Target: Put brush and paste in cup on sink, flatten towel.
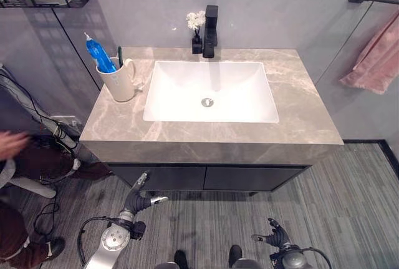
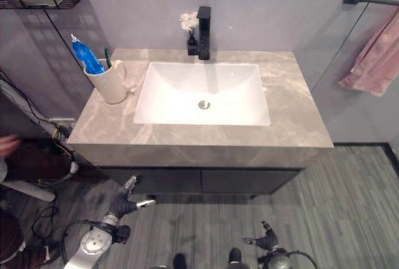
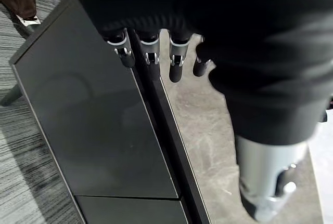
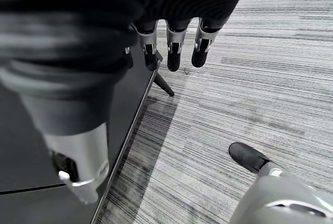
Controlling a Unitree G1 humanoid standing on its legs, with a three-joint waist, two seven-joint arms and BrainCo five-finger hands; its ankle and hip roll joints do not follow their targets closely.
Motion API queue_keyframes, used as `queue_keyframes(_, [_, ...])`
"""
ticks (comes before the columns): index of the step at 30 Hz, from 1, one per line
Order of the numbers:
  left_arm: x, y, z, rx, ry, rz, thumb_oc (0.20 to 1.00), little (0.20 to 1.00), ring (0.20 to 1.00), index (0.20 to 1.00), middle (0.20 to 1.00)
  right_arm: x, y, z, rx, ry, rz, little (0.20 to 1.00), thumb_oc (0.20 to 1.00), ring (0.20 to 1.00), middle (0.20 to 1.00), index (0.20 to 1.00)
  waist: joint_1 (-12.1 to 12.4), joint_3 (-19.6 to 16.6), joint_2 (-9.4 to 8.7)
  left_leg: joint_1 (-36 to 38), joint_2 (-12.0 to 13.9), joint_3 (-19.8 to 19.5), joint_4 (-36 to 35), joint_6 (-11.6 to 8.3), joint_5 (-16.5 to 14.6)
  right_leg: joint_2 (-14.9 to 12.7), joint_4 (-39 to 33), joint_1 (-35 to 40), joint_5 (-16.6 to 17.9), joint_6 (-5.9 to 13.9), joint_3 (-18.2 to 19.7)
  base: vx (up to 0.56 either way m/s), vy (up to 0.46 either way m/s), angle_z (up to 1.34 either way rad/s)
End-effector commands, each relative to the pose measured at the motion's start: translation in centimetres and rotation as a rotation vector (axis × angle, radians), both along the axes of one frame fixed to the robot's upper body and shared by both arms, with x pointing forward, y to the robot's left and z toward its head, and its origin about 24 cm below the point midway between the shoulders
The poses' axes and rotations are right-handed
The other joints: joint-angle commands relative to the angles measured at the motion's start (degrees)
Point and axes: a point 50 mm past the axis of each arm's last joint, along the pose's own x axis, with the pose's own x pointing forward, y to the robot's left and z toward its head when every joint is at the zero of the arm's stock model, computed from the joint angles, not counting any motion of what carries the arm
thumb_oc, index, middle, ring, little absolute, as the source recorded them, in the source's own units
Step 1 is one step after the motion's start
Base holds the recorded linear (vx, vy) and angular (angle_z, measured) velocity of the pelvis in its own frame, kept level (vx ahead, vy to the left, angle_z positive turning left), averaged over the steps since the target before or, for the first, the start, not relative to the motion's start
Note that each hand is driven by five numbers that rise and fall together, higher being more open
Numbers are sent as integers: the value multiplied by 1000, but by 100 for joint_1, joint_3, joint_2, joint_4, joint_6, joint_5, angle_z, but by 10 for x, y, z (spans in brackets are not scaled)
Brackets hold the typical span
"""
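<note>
Cup stood on the counter left of the sink, holding the blue paste and dark brush. Both hands, left and right, hung low with loosely spread fingers, holding nothing.

I see a grey marble counter with a white basin sunk in its middle. A white cup stands on its left rear corner, holding a blue tube and a dark brush. A black tap and a small flower vase stand behind the basin.
</note>
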Motion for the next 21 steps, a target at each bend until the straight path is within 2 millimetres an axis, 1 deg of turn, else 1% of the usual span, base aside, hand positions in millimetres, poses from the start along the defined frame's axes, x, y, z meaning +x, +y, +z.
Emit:
queue_keyframes(1, [8, 14, 29, 79, -154, 10, 1000, 1000, 1000, 1000, 1000, 9, 4, 2, 35, -34, -41, 1000, 1000, 1000, 1000, 1000, 90, -139, -285, -130, -229, -607, 239, 11, -345, -107, 170, 52, 236, 331, 527, 24, 76, 1])
queue_keyframes(3, [9, 16, 32, 99, -170, 10, 1000, 1000, 1000, 1000, 1000, 12, 6, 3, 55, -48, -67, 1000, 1000, 1000, 1000, 1000, 121, -126, -307, -137, -267, -656, 284, 35, -376, -143, 275, 49, 287, 362, 500, 11, 91, 6])
queue_keyframes(4, [10, 17, 40, 132, -205, -7, 1000, 1000, 1000, 1000, 1000, 14, 8, 3, 64, -56, -70, 1000, 1000, 1000, 1000, 1000, 165, -94, -319, -132, -306, -719, 326, 58, -402, -194, 457, 18, 346, 392, 482, 3, 89, 17])
queue_keyframes(5, [10, 17, 40, 132, -205, -7, 1000, 1000, 1000, 1000, 1000, 14, 8, 3, 64, -56, -70, 1000, 1000, 1000, 1000, 1000, 163, -93, -322, -134, -309, -721, 329, 59, -403, -197, 464, 15, 342, 393, 481, 9, 97, 25])
queue_keyframes(8, [10, 18, 48, 157, -243, -23, 1000, 1000, 1000, 1000, 1000, 16, 10, 3, 66, -55, -66, 1000, 1000, 1000, 1000, 1000, 216, -32, -319, -96, -395, -851, 392, 118, -453, -293, 856, -77, 496, 414, 485, 15, 106, 34])
queue_keyframes(9, [10, 18, 50, 159, -252, -22, 1000, 1000, 1000, 1000, 1000, 17, 10, 4, 64, -58, -66, 1000, 1000, 1000, 1000, 1000, 231, -11, -318, -72, -424, -899, 423, 142, -472, -329, 1021, -118, 565, 413, 507, 29, 164, 44])
queue_keyframes(10, [11, 19, 55, 177, -273, -29, 1000, 1000, 1000, 1000, 1000, 20, 11, 4, 66, -64, -65, 1000, 1000, 1000, 1000, 1000, 254, 44, -304, -33, -476, -1009, 482, 189, -508, -376, 1335, -209, 722, 393, 572, 34, 192, 72])
queue_keyframes(11, [12, 18, 59, 161, -291, -30, 1000, 1000, 1000, 1000, 1000, 21, 11, 5, 67, -66, -69, 1000, 1000, 1000, 1000, 1000, 262, 125, -273, -22, -514, -1117, 589, 239, -544, -374, 1691, -316, 795, 349, 683, 32, 177, 71])
queue_keyframes(12, [13, 16, 59, 155, -291, -35, 1000, 1000, 1000, 1000, 1000, 21, 11, 5, 66, -67, -64, 1000, 1000, 1000, 1000, 1000, 257, 152, -246, -13, -524, -1207, 627, 254, -562, -274, 1828, -360, 723, 315, 795, 74, 166, 72])
queue_keyframes(13, [15, 11, 59, 153, -295, -64, 1000, 1000, 1000, 1000, 1000, 21, 9, 6, 64, -72, -58, 1000, 1000, 1000, 1000, 1000, 168, 148, -205, 64, -562, -1396, 657, 258, -583, 152, 1914, -481, 340, 188, 1105, 105, 141, 58])
queue_keyframes(14, [17, 6, 61, 160, -310, -94, 1000, 1000, 1000, 1000, 1000, 20, 6, 6, 54, -75, -65, 1000, 1000, 1000, 1000, 1000, 129, 117, -182, 90, -589, -1478, 606, 244, -543, 280, 1827, -604, 205, 152, 1150, 137, 114, 79])
queue_keyframes(15, [19, 3, 64, 175, -325, -122, 1000, 1000, 1000, 1000, 1000, 20, 3, 6, 49, -77, -79, 1000, 1000, 1000, 1000, 1000, 121, 117, -173, 153, -610, -1503, 575, 234, -570, 234, 1686, -613, 137, 119, 950, 96, 46, 87])
queue_keyframes(16, [20, 1, 67, 190, -343, -144, 1000, 1000, 1000, 1000, 1000, 21, 3, 6, 49, -81, -89, 1000, 1000, 1000, 1000, 1000, 122, 140, -181, 177, -639, -1476, 567, 218, -592, 136, 1466, -690, 211, 117, 757, 72, -13, 87])
queue_keyframes(17, [21, -1, 70, 194, -356, -163, 1000, 1000, 1000, 1000, 1000, 21, 3, 6, 49, -81, -95, 1000, 1000, 1000, 1000, 1000, 45, 190, -180, 212, -665, -1571, 573, 190, -618, 172, 1121, -887, 337, 145, 715, 70, -13, 46])
queue_keyframes(19, [23, -2, 71, 183, -360, -170, 1000, 1000, 1000, 1000, 1000, 21, 1, 6, 40, -80, -103, 1000, 1000, 1000, 1000, 1000, -59, 259, -189, 291, -733, -1724, 605, 170, -672, 316, 715, -1128, 575, 212, 933, 121, -3, 9])
queue_keyframes(20, [24, -2, 72, 172, -364, -170, 1000, 1000, 1000, 1000, 1000, 21, 0, 6, 35, -79, -105, 1000, 1000, 1000, 1000, 1000, -85, 286, -196, 366, -753, -1766, 594, 160, -704, 331, 504, -1180, 698, 249, 968, 197, -19, 11])
queue_keyframes(21, [24, -3, 72, 146, -363, -167, 1000, 1000, 1000, 1000, 1000, 22, -1, 6, 31, -76, -113, 1000, 1000, 1000, 1000, 1000, -112, 329, -211, 498, -786, -1855, 590, 134, -767, 314, 170, -1288, 925, 306, 994, 232, -40, 19])
